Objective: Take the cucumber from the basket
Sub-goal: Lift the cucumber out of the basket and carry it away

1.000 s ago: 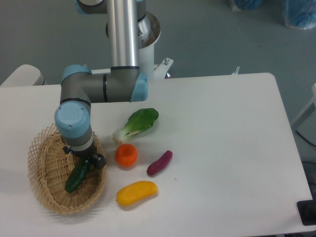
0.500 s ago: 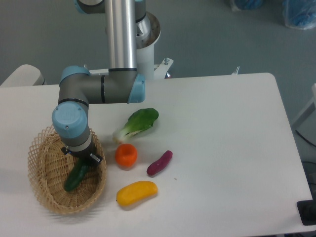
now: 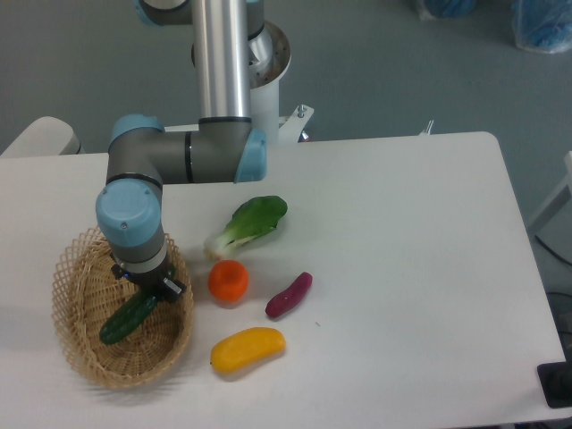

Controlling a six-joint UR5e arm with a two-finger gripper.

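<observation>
A white table stands on a grey floor, with vegetables at the lower left of the frame.
Nearest lies a yellow vegetable. Left of it, the basket holds the cucumber, tilted, with its upper end at the gripper; whether the fingers are closed on it I cannot tell. Farther are a purple piece, an orange fruit and a bok choy.

**Layout: basket left, produce right**

Basket at worktop left-front; cucumber inside, under gripper. Right of basket: orange, yellow vegetable in front of it, purple piece further right, bok choy behind.
</observation>
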